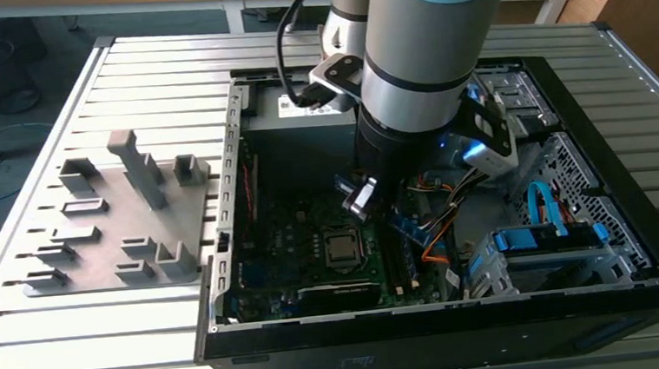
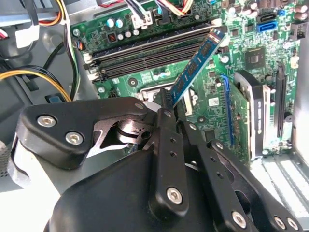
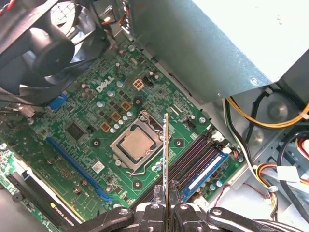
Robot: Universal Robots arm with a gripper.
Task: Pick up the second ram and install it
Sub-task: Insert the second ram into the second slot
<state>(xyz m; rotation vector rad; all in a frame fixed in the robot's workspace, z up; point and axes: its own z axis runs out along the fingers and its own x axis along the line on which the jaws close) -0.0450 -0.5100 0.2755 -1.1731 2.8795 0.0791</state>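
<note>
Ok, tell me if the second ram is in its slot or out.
Out. The claw grips the second ram near its middle, and it juts free above the motherboard, not seated in the memory slots.

— What does the second ram (image 2: 195,65) look like?
— A thin, long, narrow blue board strip with a row of dark chips along one face.
— How is it sitting?
— It is clamped near its middle between the jaws and tilted, up in the air above the motherboard (image 2: 130,79).
— Is it seated?
— No. One end is near one end of the memory slots (image 2: 145,53), not pressed into them.
</note>
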